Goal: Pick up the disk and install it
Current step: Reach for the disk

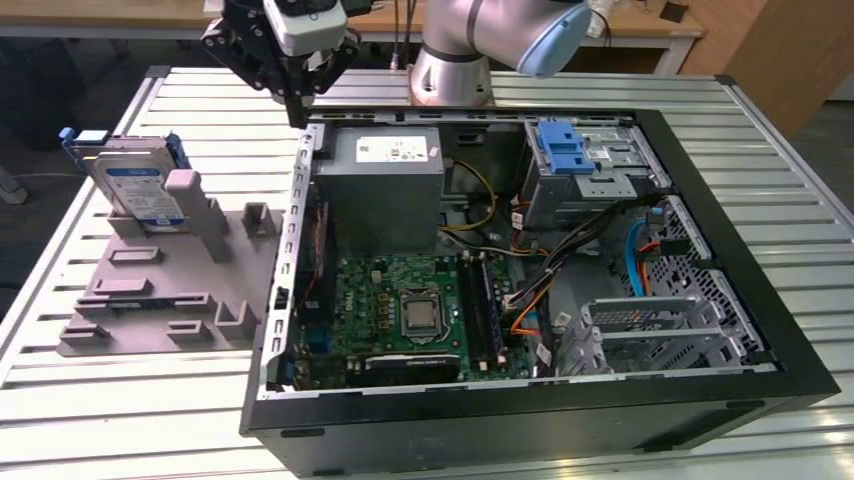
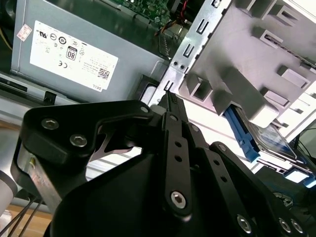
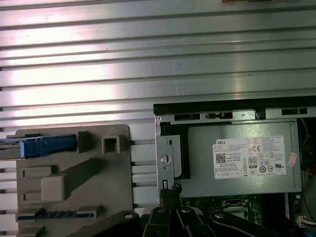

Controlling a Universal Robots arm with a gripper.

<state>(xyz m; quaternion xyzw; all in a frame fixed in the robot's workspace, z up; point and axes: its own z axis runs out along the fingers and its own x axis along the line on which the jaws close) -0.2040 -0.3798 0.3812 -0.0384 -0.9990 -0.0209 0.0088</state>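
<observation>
Gripper (image 1: 294,117): jaws closed, empty, over computer case (image 1: 534,432) corner beside power supply (image 1: 387,190). Disk (image 1: 139,190) upright in grey fixture (image 1: 160,290), well apart.

disk (image 2: 270,137) slightly hidden behind grey stand (image 2: 247,59), arm (image 1: 461,50) cut off by top edge

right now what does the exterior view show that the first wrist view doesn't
Exterior view: the blue latch, the silver drive bay, the arm, and the disk standing with its labelled face showing. First wrist view: the disk edge-on, its blue frame running along it. Both: the grey fixture, the power supply, and the tool by the case wall.
</observation>
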